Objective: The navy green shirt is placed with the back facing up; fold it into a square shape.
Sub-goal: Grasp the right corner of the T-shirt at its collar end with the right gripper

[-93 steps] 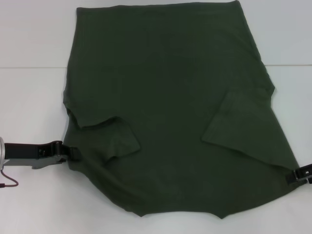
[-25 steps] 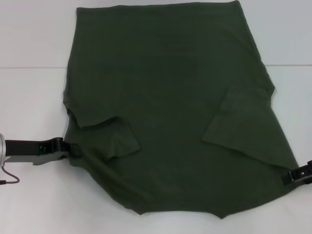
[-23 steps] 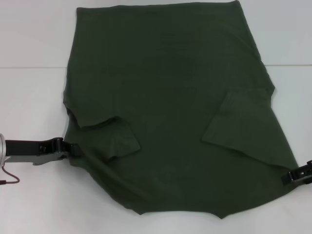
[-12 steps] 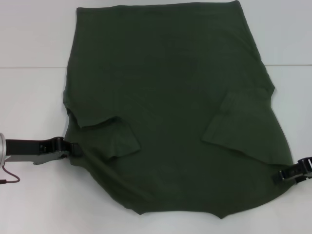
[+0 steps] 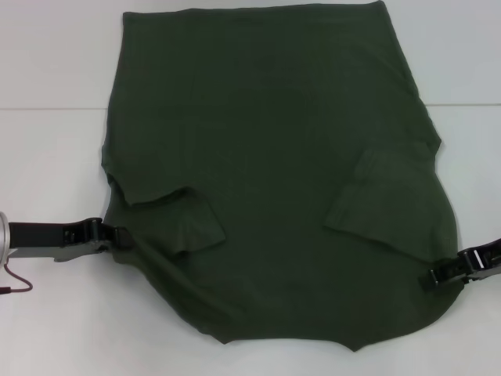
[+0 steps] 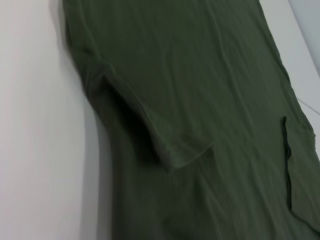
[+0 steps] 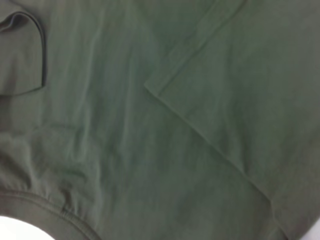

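The navy green shirt [image 5: 266, 149] lies spread flat on the white table [image 5: 47, 172], both short sleeves folded inward onto the body. My left gripper [image 5: 120, 236] sits at the shirt's near left edge, beside the folded left sleeve [image 5: 192, 223], shut on the cloth. On the other side, my right gripper [image 5: 432, 279] pinches the near right edge below the folded right sleeve [image 5: 383, 204]. The left wrist view shows the shirt [image 6: 200, 100] with a sleeve fold. Cloth of the shirt [image 7: 125, 125] almost fills the right wrist view, with no fingers in sight.
White tabletop borders the shirt on the left, right and near side. A line across the surface [image 5: 47, 107] runs behind the shirt's upper half. A thin red cable [image 5: 16, 286] hangs by the left arm [image 5: 47, 239].
My right gripper has slid inward to the left, dragging the shirt's near right edge with it. The left gripper has barely moved.
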`<control>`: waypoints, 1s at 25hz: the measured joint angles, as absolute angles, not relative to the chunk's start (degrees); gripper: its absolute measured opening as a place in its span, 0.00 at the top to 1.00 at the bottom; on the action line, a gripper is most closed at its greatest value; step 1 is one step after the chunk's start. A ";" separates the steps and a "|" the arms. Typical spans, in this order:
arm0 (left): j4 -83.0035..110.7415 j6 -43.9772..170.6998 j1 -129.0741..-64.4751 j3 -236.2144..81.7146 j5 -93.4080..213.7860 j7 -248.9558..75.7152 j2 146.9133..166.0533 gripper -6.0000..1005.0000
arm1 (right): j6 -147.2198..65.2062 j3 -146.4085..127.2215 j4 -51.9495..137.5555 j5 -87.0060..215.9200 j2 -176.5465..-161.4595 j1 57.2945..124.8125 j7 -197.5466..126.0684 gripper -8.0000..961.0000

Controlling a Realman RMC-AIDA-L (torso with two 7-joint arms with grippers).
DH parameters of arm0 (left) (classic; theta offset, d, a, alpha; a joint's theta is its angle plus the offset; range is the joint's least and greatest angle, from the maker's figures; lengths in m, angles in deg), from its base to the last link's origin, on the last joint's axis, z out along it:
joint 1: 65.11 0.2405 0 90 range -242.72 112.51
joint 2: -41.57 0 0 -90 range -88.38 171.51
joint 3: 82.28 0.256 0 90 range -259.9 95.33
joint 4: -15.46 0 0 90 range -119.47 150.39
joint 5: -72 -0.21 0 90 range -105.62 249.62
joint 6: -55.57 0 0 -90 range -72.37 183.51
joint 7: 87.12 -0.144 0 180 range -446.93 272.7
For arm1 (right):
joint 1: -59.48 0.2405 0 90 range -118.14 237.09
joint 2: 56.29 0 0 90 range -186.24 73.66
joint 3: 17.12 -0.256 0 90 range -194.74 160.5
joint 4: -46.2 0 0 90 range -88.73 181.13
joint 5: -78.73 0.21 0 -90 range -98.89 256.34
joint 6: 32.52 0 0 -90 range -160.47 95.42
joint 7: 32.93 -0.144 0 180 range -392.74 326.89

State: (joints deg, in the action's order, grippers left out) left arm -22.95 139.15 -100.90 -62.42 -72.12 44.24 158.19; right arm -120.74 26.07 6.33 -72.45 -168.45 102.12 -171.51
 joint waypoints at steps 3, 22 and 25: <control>-22.95 139.15 -100.90 -62.42 -72.11 44.17 158.19 0.96 | -120.43 26.71 6.36 -72.45 -168.60 102.39 -171.93 0.21; -22.95 139.39 -100.43 -62.68 -71.27 42.80 158.20 0.96 | -119.33 28.86 5.52 -72.54 -168.97 102.37 -172.44 0.64; -22.95 139.63 -100.32 -62.69 -70.66 42.33 158.20 0.96 | -119.32 28.97 5.53 -72.54 -168.97 102.37 -172.43 0.76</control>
State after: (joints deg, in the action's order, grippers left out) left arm -22.95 139.63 -100.32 -62.69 -70.66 42.33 158.20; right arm -119.32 28.97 5.53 -72.54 -168.97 102.37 -172.43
